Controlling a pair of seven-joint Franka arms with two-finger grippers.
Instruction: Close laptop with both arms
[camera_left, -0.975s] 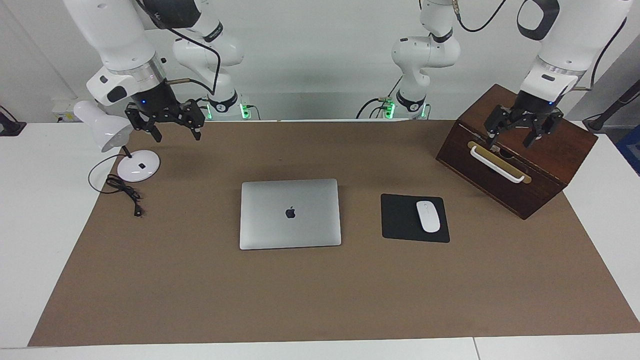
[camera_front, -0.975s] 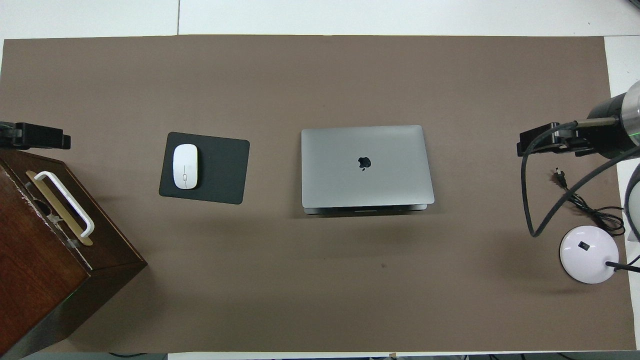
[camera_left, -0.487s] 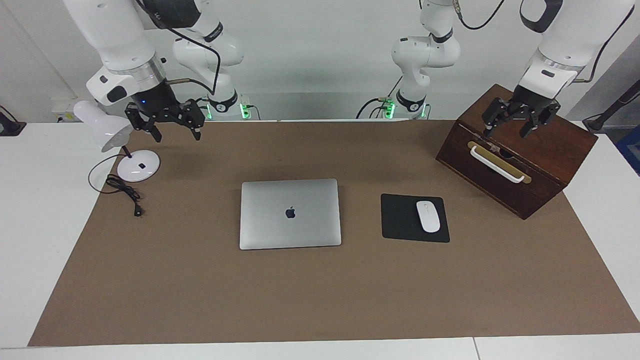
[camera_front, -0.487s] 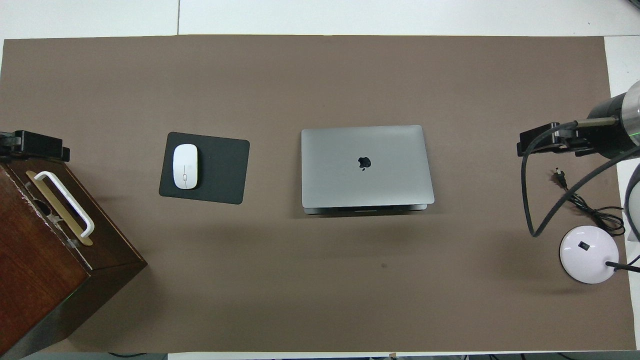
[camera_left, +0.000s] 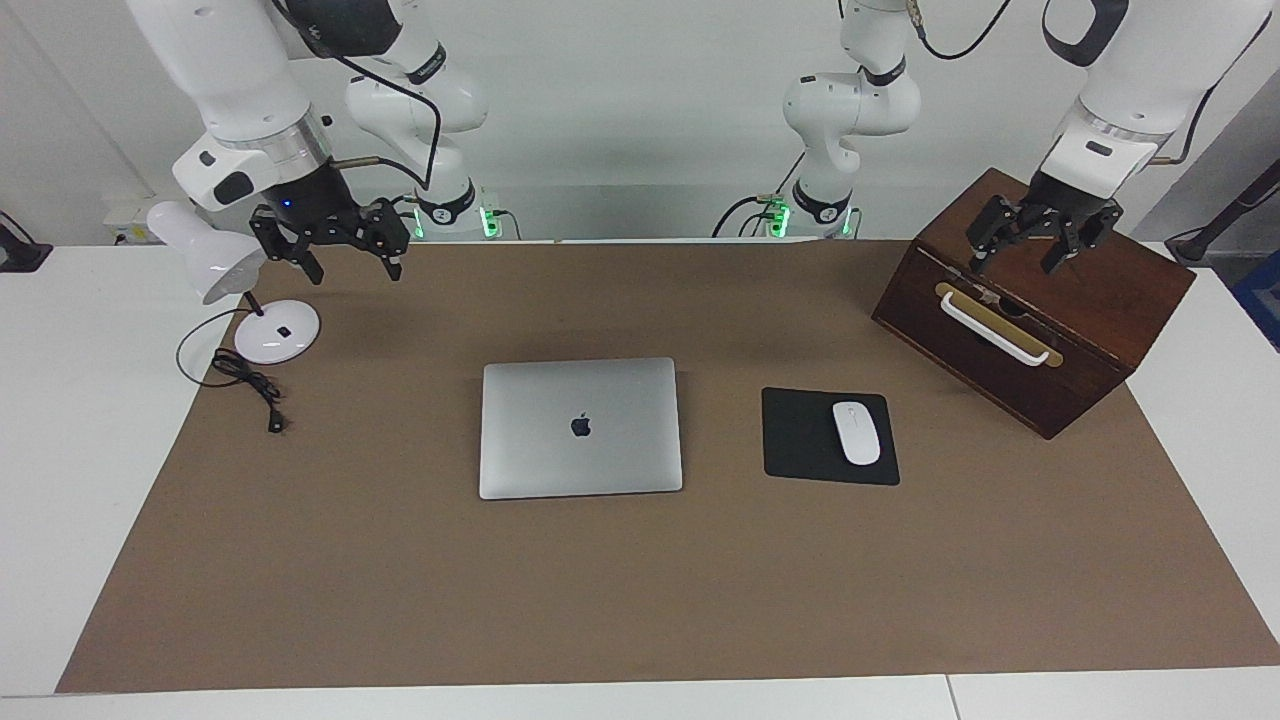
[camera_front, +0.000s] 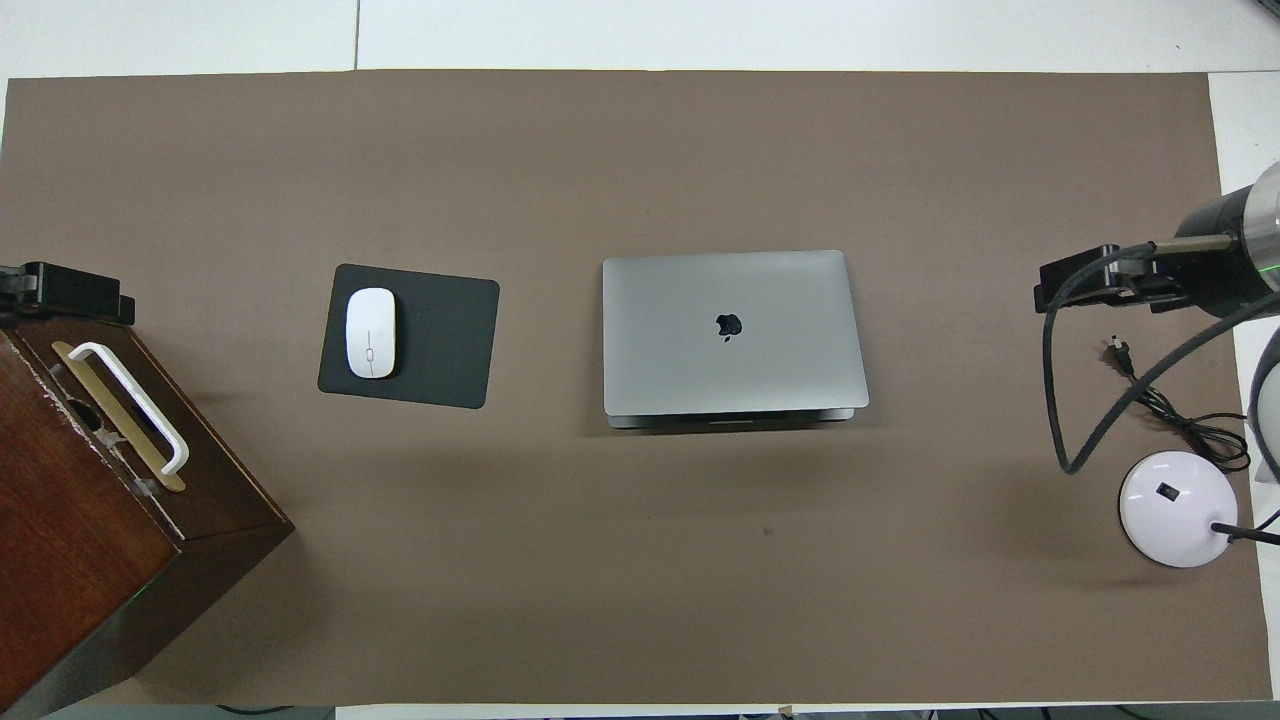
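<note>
**Inspector A:** Starting nearest the robots, what is recorded for each arm?

**Inspector B:** The left pincer (camera_left: 1030, 245) is held over the wooden box (camera_left: 1090, 330), above its lid near the white handle (camera_left: 995, 327). Its jaws are seen spread and nothing is grasped. The right pincer (camera_left: 345, 250) is held over the brown mat (camera_left: 640, 590) beside the white desk lamp (camera_left: 225, 270), likewise released and empty. Both are judged to be parked well apart from the work, clear of the lid's path.

**Inspector A:** And the task's object?

**Inspector B:** The laptop (camera_left: 580, 427) is found at the middle of the desk (camera_left: 60, 450), farther from the robots than both pincers, with its lid down over the base and the logo upward. In the overhead view a thin dark line is noted along the edge nearer the robots; whether a slight gap remains cannot be told. The closing is judged done or almost done.

**Inspector A:** Surroundings?

**Inspector B:** A white mouse (camera_left: 856, 432) is set on a black mouse pad (camera_left: 805, 440) beside the laptop, toward the left arm's end. The lamp's cord (camera_left: 245, 380) is left trailing on the mat. The mat is laid over a white desk; a plain pale wall is seen at the robots' end.
</note>
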